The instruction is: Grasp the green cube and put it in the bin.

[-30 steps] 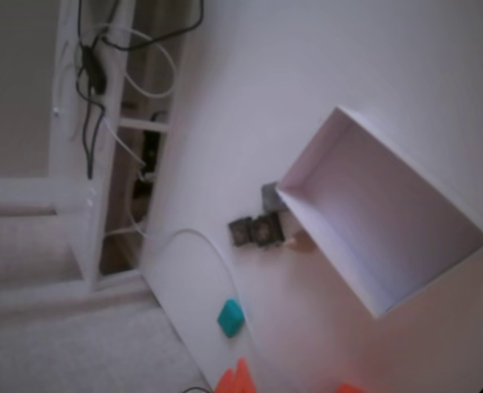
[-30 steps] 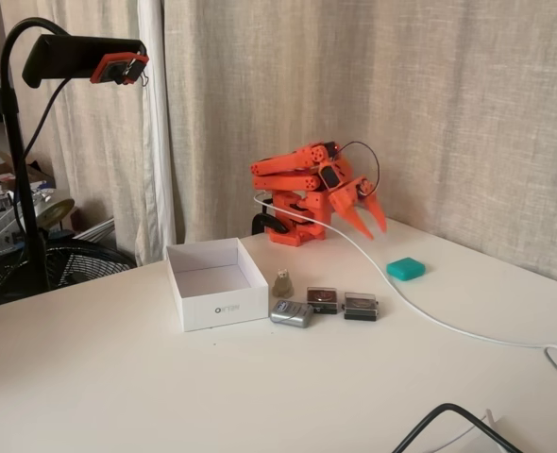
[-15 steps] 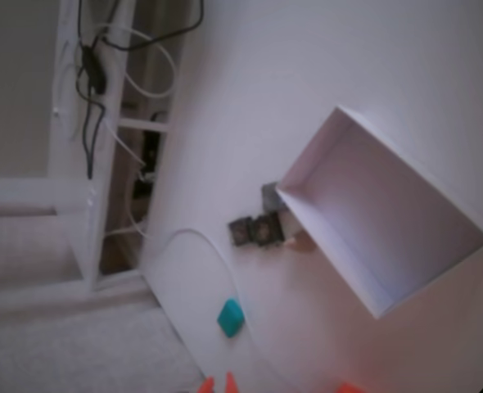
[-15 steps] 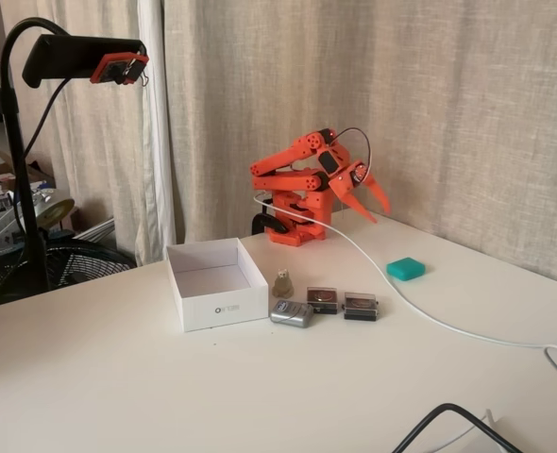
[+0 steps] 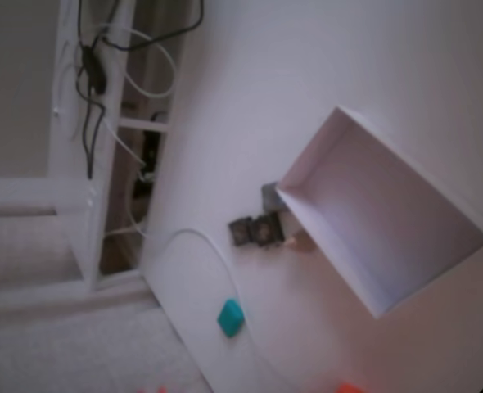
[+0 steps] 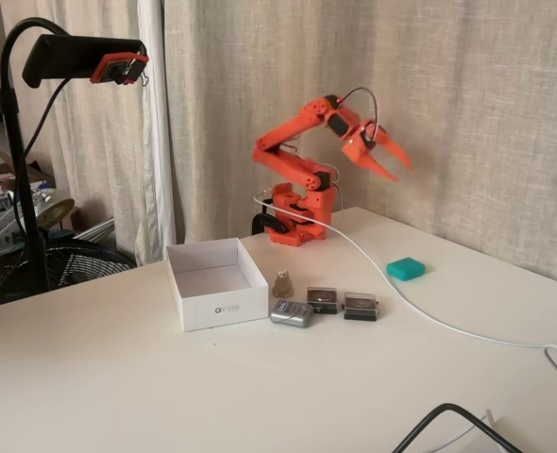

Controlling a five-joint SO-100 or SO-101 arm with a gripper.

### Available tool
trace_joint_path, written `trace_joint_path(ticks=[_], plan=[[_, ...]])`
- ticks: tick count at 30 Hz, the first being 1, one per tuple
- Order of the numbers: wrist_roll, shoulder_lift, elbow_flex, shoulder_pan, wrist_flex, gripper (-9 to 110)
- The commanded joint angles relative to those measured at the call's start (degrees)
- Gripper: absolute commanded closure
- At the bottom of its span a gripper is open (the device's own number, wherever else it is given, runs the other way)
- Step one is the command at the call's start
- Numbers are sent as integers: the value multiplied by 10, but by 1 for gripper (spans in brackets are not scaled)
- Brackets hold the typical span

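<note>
So the arm [image 6: 297, 156] has gone from folded low over its base to reared up. The gripper [image 6: 389, 159] was hanging low and pointing down at the table a second ago; now it's lifted well above the base, jaws spread, aimed out to the right in the fixed view. In the other fixed view the orange fingertips have slipped out of the bottom edge.

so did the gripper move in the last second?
Yes. The gripper has risen: it was near the height of the arm's base, and now hangs open, well above it against the curtain.
</note>
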Motion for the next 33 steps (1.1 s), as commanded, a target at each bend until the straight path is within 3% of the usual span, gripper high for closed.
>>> trace_joint_path(ticks=[1,10,12,18,22,25,33], plan=[[25,-140,-121,14,34,92],[33,-452,-416,-6,138,88],[33,-483,-405,-17,143,80],[88,-528,-270,-24,88,78],[129,-535,-141,2,9,52],[131,-547,-83,22,-25,46],[155,-618,-76,67,-58,45]])
